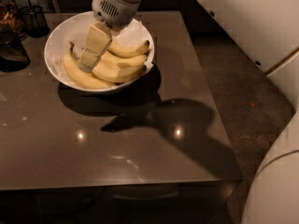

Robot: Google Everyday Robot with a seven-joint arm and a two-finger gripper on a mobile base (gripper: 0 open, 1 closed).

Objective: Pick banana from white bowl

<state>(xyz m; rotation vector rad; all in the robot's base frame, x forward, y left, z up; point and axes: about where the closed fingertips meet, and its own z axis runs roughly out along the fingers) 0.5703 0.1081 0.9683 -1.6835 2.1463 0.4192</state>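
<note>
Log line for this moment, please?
gripper: open above white bowl, over bananas | bananas: lying in white bowl, unlifted

white bowl [61, 31] glossy, paper-lined | table [117, 162] glossy, smooth | tool [86, 63] matt, above bowl

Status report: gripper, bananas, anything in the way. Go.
Gripper open above bowl, tip over bananas. Bananas lying in bowl, none lifted. Dark jar left of bowl, apart from gripper.

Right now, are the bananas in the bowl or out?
In: the bananas lie inside the white bowl; the gripper is open above them.
</note>
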